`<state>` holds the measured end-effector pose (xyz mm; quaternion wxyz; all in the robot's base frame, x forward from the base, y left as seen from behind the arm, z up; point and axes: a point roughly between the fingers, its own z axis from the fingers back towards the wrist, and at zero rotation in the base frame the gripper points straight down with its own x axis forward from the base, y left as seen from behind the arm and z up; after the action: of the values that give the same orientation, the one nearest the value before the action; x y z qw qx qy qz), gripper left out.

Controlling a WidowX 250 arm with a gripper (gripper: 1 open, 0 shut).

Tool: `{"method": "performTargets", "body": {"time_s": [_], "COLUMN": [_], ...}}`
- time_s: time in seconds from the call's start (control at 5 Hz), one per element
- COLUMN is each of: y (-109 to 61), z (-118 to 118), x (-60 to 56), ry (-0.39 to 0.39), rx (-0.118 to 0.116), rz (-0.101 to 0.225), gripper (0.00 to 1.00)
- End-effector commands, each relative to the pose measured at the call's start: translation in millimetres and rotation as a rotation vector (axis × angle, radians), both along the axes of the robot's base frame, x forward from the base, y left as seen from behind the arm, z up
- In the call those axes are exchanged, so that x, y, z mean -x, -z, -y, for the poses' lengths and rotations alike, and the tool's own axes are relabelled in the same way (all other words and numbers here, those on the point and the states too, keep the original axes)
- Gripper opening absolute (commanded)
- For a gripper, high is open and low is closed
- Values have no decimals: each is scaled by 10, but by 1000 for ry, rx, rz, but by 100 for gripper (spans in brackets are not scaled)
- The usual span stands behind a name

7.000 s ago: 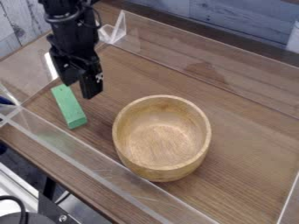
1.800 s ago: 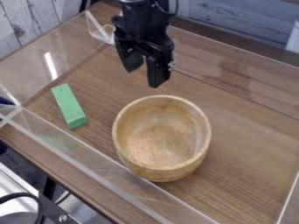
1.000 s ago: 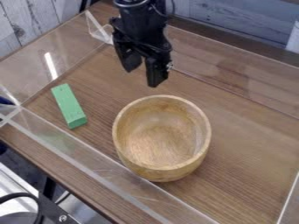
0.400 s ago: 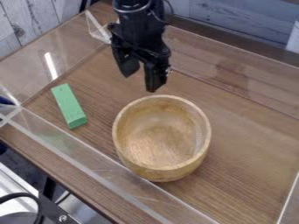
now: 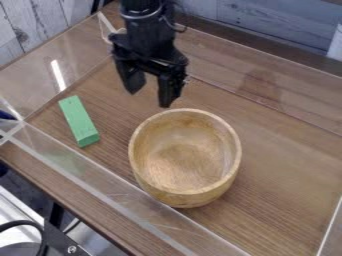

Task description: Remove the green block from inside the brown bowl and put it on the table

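Brown wood-grain desk (image 5: 267, 100) behind clear acrylic walls. Nearest, brown bowl (image 5: 186, 157), nothing inside. Left of it, apart, green block (image 5: 79, 121) flat on bare wood. Farther back, gripper (image 5: 150, 88) above the surface, jaws apart, empty.

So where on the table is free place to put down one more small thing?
Bare table lies right of the brown bowl, up to the far wall. The left is crowded: the green block lies by the near wall, and the open gripper hangs behind the bowl's back-left rim.
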<state>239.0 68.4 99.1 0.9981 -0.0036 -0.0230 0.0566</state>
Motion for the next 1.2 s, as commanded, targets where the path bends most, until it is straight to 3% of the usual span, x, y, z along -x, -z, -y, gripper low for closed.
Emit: {"method": "performTargets", "body": {"time_s": [0.0,0.2,0.6,1.0], "y": [-69,-12,214,438], "z": [-207,-440,-801,-897], "x": [90,235,444,474], "ry": [-199,-348,-549,-621], "rx": [-17,-21,-33,-35], "rz": [29,28,12,-2], "gripper": [100,100,100,100]}}
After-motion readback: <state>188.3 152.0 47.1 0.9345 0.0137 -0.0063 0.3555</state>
